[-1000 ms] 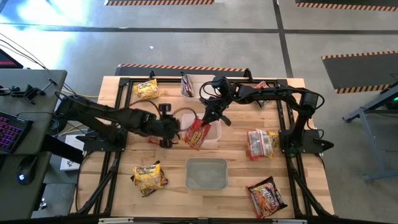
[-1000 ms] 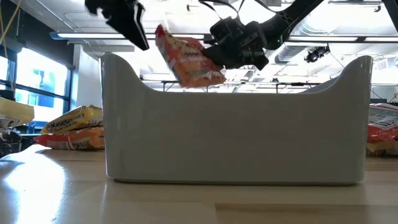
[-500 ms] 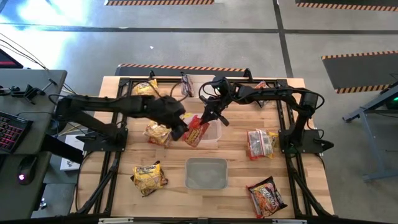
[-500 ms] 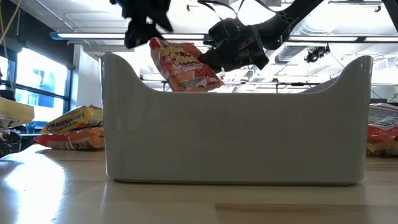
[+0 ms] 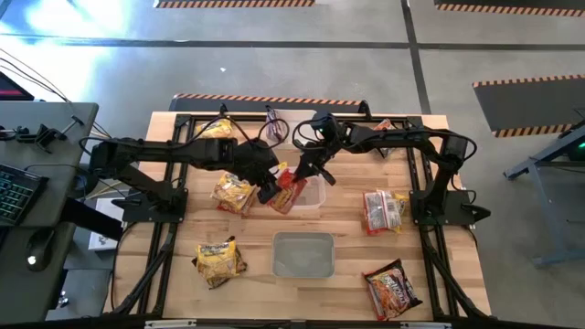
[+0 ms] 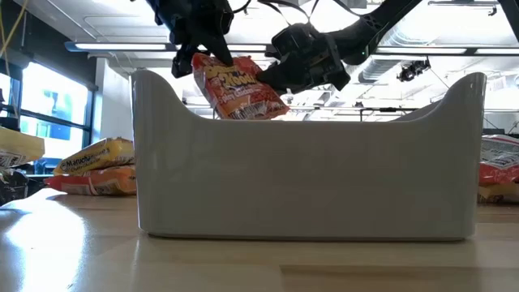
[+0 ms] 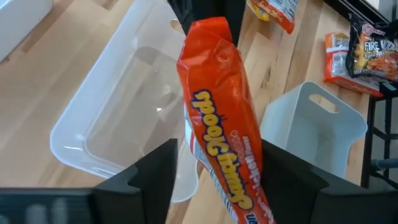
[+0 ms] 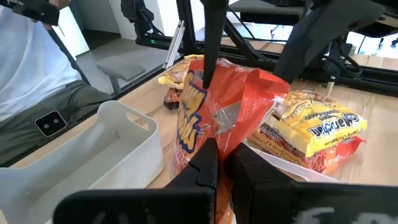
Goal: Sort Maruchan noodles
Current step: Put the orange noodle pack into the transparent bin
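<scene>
A red-orange Maruchan noodles packet hangs in the air over a clear tub in the middle of the table. My right gripper comes from the far right and is shut on it. My left gripper comes from the left and is open. Its two fingers stand on either side of the packet's lower part. More packets lie about the table, yellow, red and dark. My right gripper pinches one end of the packet between its two shut fingers, slanting down from the table's far right. The packet is lifted clear and tilted, its free end lowest. My left gripper: whether its fingers touch the packet, I cannot tell.
A white tub stands near the front. A second clear tub stands at the far edge. Yellow packets lie left; a red packet and a dark one lie right. A seated person is beyond the table.
My left gripper has moved a little to the right, up to the held packet, and has rolled about its own line. As the arm moved off, a yellow packet came into view lying left of the clear tub. The held packet has turned slightly.
</scene>
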Controlling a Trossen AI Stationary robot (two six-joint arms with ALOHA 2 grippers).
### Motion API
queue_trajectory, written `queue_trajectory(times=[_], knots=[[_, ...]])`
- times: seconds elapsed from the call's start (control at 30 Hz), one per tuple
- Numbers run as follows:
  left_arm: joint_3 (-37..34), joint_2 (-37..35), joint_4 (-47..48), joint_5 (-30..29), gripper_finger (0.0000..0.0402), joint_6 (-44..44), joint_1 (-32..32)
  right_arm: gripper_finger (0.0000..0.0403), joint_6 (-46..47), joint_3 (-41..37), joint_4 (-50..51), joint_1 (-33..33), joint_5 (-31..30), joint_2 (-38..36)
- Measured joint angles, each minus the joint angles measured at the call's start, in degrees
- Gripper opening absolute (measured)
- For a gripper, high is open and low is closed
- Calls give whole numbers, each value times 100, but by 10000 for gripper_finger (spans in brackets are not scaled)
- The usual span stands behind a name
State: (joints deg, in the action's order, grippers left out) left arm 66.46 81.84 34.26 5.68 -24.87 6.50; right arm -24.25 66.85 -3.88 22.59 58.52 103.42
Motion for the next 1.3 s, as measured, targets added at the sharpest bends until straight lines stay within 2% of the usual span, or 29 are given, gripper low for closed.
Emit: queue_trajectory(times=[0.27, 0.37, 0.57, 0.67, 0.77, 0.87, 0.97, 1.1, 1.3], knots=[[0, 0, -13, 47, 59, 463, 56, 0, 204, 0, -66, 2, -122, 0], [3, 0, -32, 314, 12, 425, 139, 7, 519, 0, -104, 2, -241, -21], [316, -13, 271, 232, 2, -49, 299, 72, 621, 7, 494, 74, -760, -569], [583, -15, 588, -49, 1, -388, 436, 111, 489, 7, 1213, 143, -1319, -1052], [700, -20, 826, -231, 0, -962, 563, 129, 461, 7, 1929, 188, -2120, -1562], [704, -20, 1032, -384, 0, -1680, 636, 119, 372, -64, 2496, 197, -3046, -1997], [704, 3, 1194, -504, 0, -2264, 624, 81, 548, -361, 2512, 126, -3648, -2362], [704, 163, 1229, -687, 0, -2889, 479, 13, 901, -1087, 1978, -90, -3883, -2746], [706, 559, 1211, -902, 0, -3428, 240, 17, 1487, -2403, 430, -591, -4108, -3009]])
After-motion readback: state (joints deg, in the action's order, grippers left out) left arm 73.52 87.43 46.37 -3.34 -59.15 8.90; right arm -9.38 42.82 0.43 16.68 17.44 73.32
